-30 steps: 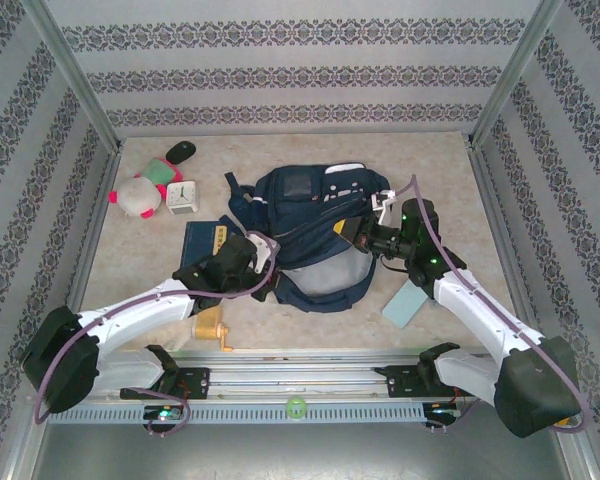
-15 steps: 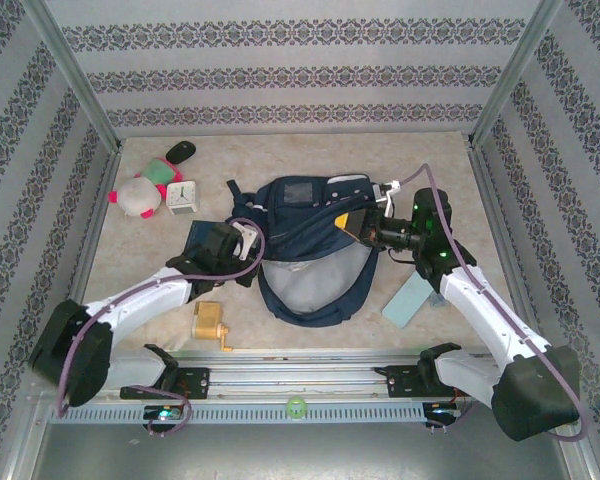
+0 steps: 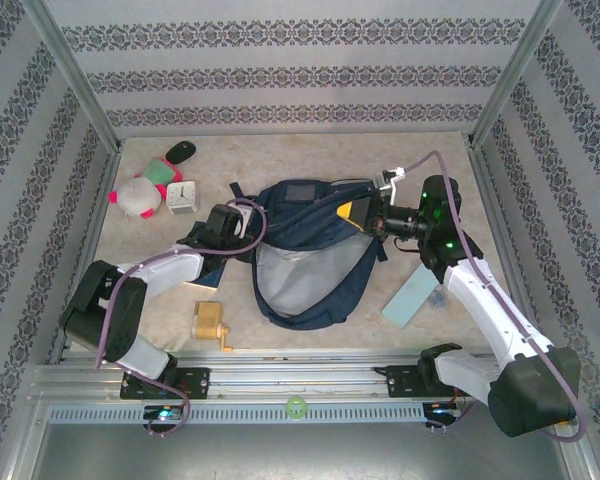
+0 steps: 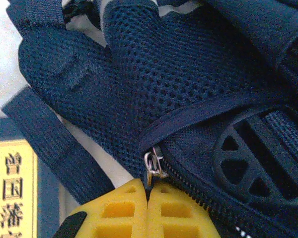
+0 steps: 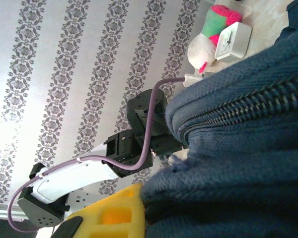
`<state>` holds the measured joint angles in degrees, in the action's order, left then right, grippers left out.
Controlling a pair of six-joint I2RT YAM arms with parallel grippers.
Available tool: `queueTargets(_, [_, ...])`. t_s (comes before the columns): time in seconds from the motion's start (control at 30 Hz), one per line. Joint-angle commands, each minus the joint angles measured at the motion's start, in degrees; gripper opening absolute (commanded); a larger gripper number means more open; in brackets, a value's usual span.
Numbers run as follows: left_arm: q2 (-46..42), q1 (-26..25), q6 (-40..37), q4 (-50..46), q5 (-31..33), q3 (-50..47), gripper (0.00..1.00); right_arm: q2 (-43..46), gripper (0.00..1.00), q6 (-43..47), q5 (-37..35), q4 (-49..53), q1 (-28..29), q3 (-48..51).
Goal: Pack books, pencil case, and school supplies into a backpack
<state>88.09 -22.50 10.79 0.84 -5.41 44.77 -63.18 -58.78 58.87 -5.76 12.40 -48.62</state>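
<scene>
The left arm is folded tight. Its elbow is drawn back over the near left of the tabletop [image 3: 280, 160], and its forearm reaches across to the left edge of the backpack [image 3: 315, 285]. The left hand [image 4: 149, 191] is clenched, with its two yellow fingertips pressed together. It grips the backpack at the metal zip pull [image 4: 154, 166], which sits right at the tips, below the mesh strap padding.

The right arm stretches up from its base with the forearm raised and the wrist turned leftward. The right hand [image 3: 358, 214] is clamped on the backpack's upper right edge, with fabric bunched against a yellow finger [image 5: 116, 213] beside a zip line.

The backpack lies mid-tabletop, held between the two hands. Its mouth gapes toward the near side and shows grey lining.

The book [image 4: 12, 191] lies flat just left of the backpack, under the left wrist, with a strap across its corner. The pencil case [image 3: 412, 297] lies on the tabletop right of the backpack, beneath the right forearm. The sharpener [image 3: 210, 323] stands near the front edge, left of the backpack. A plush toy [image 3: 137, 196] and a clock [image 3: 181, 196] sit side by side at the far left.
</scene>
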Motion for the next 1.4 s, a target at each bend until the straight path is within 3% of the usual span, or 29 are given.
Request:
queueTargets(0.0, [1.18, 2.38, 1.25, 2.10, 5.38, 2.39, 0.00, 0.83, 0.00, -0.74, 3.97, -6.64, -1.06, -4.39])
queueTargets(0.13, [1.91, 3.15, 1.19, 2.68, 4.32, 3.50, 0.04, 0.26, 0.00, 1.36, -2.05, -5.19, -1.58, -3.30])
queueTargets(0.3, [1.16, 4.06, 2.48, -1.38, 2.33, 6.43, 0.41, -2.51, 0.00, 6.83, -12.41, -5.61, -1.68, -1.10])
queueTargets(0.47, [-4.56, 7.78, 6.71, -5.89, -1.14, 5.57, 0.57, -7.88, 0.00, 11.69, -18.95, -6.10, -2.34, -0.12])
queueTargets(0.57, [-7.79, 11.46, 9.27, -8.44, -0.37, 3.86, 0.74, -10.04, 0.01, 13.73, -20.35, -5.23, -3.54, 0.96])
queueTargets(0.63, [-9.43, 14.06, 11.36, -10.09, 1.56, 2.66, 0.80, -10.57, 0.14, 14.43, -20.62, -3.06, -4.61, 1.78])
queueTargets(0.73, [-9.77, 18.22, 13.10, -11.44, -1.59, 1.38, 0.82, -8.99, 0.39, 16.29, -22.69, 3.92, -5.46, 3.29])
queueTargets(0.83, [-8.00, 21.73, 13.99, -13.20, -4.40, 1.46, 0.82, -6.87, 0.51, 20.19, -26.58, 15.29, -5.48, 2.91])
queueTargets(1.03, [-8.06, 27.00, 15.05, -14.15, -10.09, 1.50, 0.77, -2.24, 0.56, 26.22, -35.00, 35.27, -5.02, 2.25])
queueTargets(1.27, [-7.11, 28.48, 9.49, -21.32, -9.69, 5.20, 0.78, -1.92, 0.58, 28.83, -39.01, 47.30, -4.95, -0.04])
queueTargets(1.37, [-6.83, 29.23, 6.94, -23.31, -9.87, 6.17, 0.78, -1.74, 0.58, 29.17, -42.44, 50.94, -1.64, -2.57])
